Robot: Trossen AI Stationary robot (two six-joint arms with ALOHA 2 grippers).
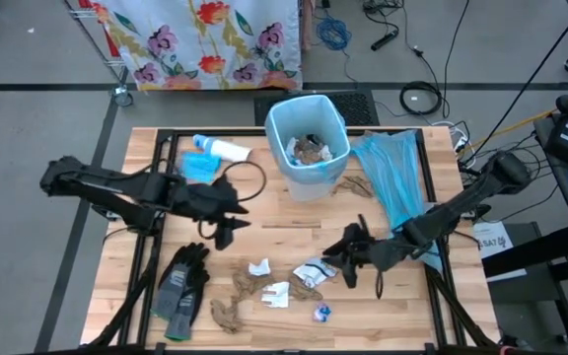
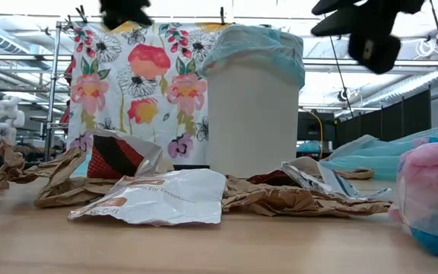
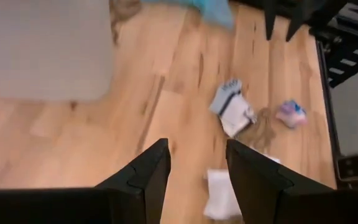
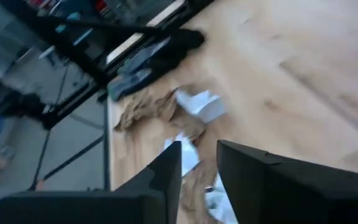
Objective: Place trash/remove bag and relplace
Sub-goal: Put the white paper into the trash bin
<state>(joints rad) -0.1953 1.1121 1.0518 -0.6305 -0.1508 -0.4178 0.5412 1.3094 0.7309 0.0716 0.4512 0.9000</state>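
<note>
A white bin [image 1: 307, 148] lined with a light blue bag [image 2: 253, 46] stands at the far middle of the table, with trash inside it [image 1: 309, 150]. More trash lies near the front: brown paper wads [image 1: 248, 286], white scraps [image 1: 277, 293], a wrapper [image 1: 314, 273] and a blue bit [image 1: 321, 314]. My left gripper [image 1: 227, 235] hovers open above bare wood left of centre, nothing between its fingers [image 3: 197, 146]. My right gripper [image 1: 348, 264] hangs open over the wrapper, above the table; white and brown paper [image 4: 194, 109] lies beyond its fingers.
A loose light blue bag [image 1: 392, 177] lies spread right of the bin. Dark grey gloves [image 1: 180, 286] lie at the front left. A white tube-shaped bottle [image 1: 227, 150] and a blue packet [image 1: 197, 166] sit at the far left. Bare wood [image 1: 284, 222] lies between the arms.
</note>
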